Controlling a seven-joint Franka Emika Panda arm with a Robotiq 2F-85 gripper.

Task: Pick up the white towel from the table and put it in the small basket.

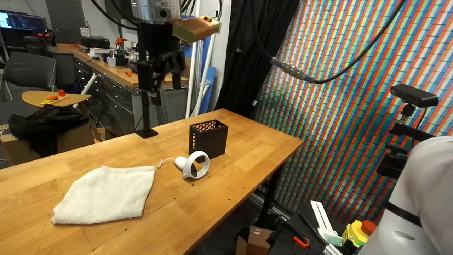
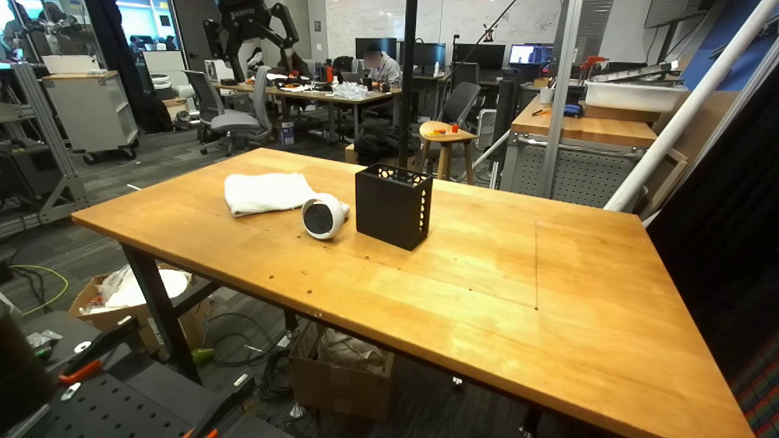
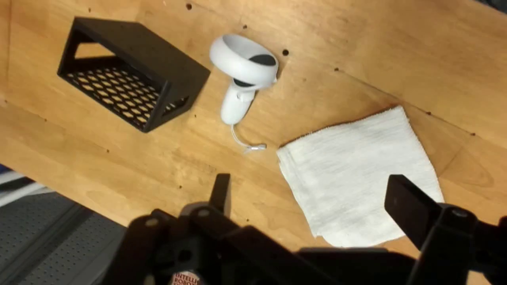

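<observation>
Hanging empty above the light-brown wooden worktop [image 1: 184, 209]: black two-fingered hand [image 3: 309, 190], spread wide. White cloth towel [image 1: 106, 194] lies on worktop, at eight o'clock from black perforated box-shaped basket [image 1: 209, 143] in an exterior view.

The table [image 2: 487, 261] bears towel [image 1: 109, 196], basket [image 2: 389, 207] and controller [image 3: 246, 73].

A black curtain [image 1: 244, 71] hangs beside a multicoloured backdrop [image 1: 336, 124]; grey chairs [image 2: 236, 121] stand on dark carpet [image 2: 161, 158].
</observation>
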